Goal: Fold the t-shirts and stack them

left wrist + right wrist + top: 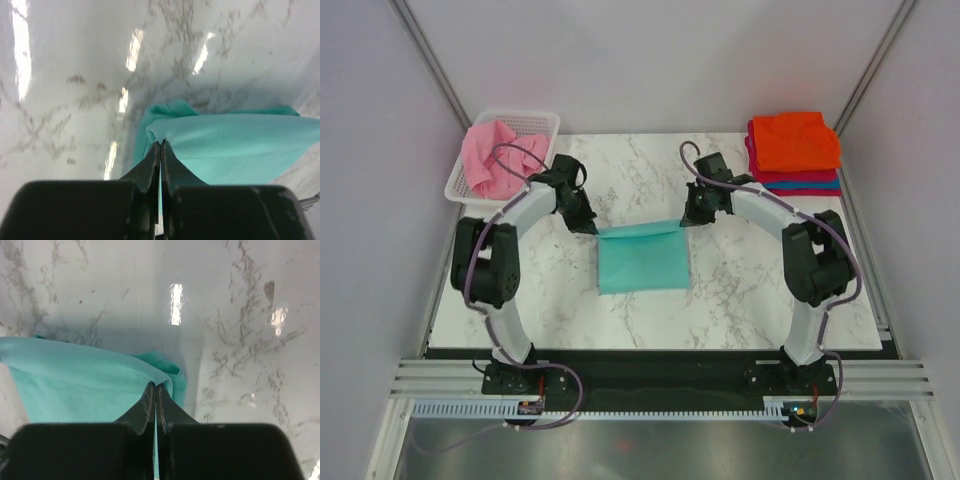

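A teal t-shirt (642,257) lies partly folded in the middle of the marble table. My left gripper (590,226) is shut on its far left corner, and the wrist view shows the cloth (235,145) pinched at the fingertips. My right gripper (688,219) is shut on its far right corner, with the cloth (85,385) pinched the same way. The far edge is lifted a little between them. A pink t-shirt (496,155) lies crumpled in the white basket (547,124) at the far left. Folded orange (794,140), crimson and blue tees are stacked at the far right.
The marble table (740,290) has grey walls on both sides and behind. The basket stands at the table's far left corner, close to my left arm. The stack sits just beyond my right arm's elbow.
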Robot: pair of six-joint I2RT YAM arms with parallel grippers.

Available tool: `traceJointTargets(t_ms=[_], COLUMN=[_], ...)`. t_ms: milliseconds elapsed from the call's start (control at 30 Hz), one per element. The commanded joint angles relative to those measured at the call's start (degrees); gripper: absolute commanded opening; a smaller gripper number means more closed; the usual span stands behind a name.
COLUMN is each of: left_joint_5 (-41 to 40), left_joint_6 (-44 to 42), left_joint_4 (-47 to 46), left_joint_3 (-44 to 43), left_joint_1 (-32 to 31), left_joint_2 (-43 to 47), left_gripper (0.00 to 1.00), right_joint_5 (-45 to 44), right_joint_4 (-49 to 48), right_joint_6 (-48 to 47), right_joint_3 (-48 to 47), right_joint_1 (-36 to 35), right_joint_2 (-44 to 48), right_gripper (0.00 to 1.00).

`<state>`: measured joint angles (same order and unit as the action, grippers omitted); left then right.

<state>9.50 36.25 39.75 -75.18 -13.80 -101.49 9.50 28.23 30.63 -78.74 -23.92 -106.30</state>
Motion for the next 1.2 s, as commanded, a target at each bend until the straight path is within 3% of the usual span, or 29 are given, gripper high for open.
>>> traceJointTargets(t_ms=[0, 67, 133, 167, 200, 233, 333, 467, 567, 633, 733, 767, 867, 933, 1033, 1167], left_joint_5=[3.5, 6.0, 6.7, 6.5, 6.2, 5.8, 4.6, 4.1, 0.7, -0.8, -0.5, 0.9, 4.5, 5.8, 4.8, -2.3], left_joint_6=[-6.8, -6.7, -6.5, -6.4, -6.3, -6.1, -6.4, -8.6, -10.0, -9.4, -5.9, -4.9, 0.9, 3.8, 4.6, 3.8], left_joint_4=[-0.1, 0.2, 0.4, 0.6, 1.2, 2.3, 5.1, 8.9, 9.6, 9.3, 4.1, -0.9, -10.2, -17.4, -19.4, -19.0], left_joint_3=[-6.8, -9.5, -11.1, -11.8, -12.4, -13.8, -17.7, -24.0, -23.5, -19.1, -8.1, -1.4, 8.8, 16.4, 22.3, 30.2], left_joint_1=[1.9, 2.7, 3.3, 3.4, 3.5, 3.6, 3.6, 3.3, 0.6, -3.8, -10.7, -13.7, -16.6, -18.4, -18.9, -18.7], left_joint_2=[-9.5, -13.7, -15.1, -15.4, -15.1, -14.6, -11.6, -7.4, -1.0, 2.3, 9.2, 12.4, 17.6, 18.4, 17.7, 16.7], left_gripper=[0.04, 0.08, 0.15, 0.19, 0.25, 0.34, 0.49, 0.55, 0.59, 0.56, 0.50, 0.49, 0.45, 0.42, 0.39, 0.37], right_joint_5=[1.1, 2.4, 4.8, 5.4, 6.0, 6.5, 5.6, 3.9, 6.0, 6.7, 8.8, 11.6, 16.8, 19.3, 17.2, 13.6], right_joint_4=[-1.4, -1.3, -1.4, -1.4, -1.4, -1.4, 1.0, 3.7, -1.1, -4.3, -13.8, -16.5, -30.0, -35.8, -41.8, -44.5], right_joint_6=[-2.8, -3.0, -3.3, -3.4, -3.9, -4.3, -5.9, -6.6, -4.5, -3.2, 0.3, 3.2, 8.3, 12.0, 13.2, 12.8], right_joint_3=[-6.8, -8.6, -10.6, -12.0, -12.8, -13.6, -18.2, -19.4, -10.5, -0.3, 12.2, 17.6, 27.5, 31.9, 38.6, 45.7], right_joint_1=[2.4, 3.0, 3.7, 3.9, 4.2, 4.4, 5.5, 5.9, 4.7, 1.7, -3.1, -4.7, -6.3, -6.6, -6.5, -6.6], right_joint_2=[-5.5, -9.2, -11.5, -12.2, -12.5, -12.6, -11.4, -4.9, 4.1, 11.2, 17.4, 18.2, 19.2, 18.4, 17.2, 15.5], right_gripper=[0.00, 0.04, 0.29, 0.55, 0.64, 0.70, 0.83, 0.85, 0.85, 0.85, 0.77, 0.66, 0.50, 0.48, 0.46, 0.43])
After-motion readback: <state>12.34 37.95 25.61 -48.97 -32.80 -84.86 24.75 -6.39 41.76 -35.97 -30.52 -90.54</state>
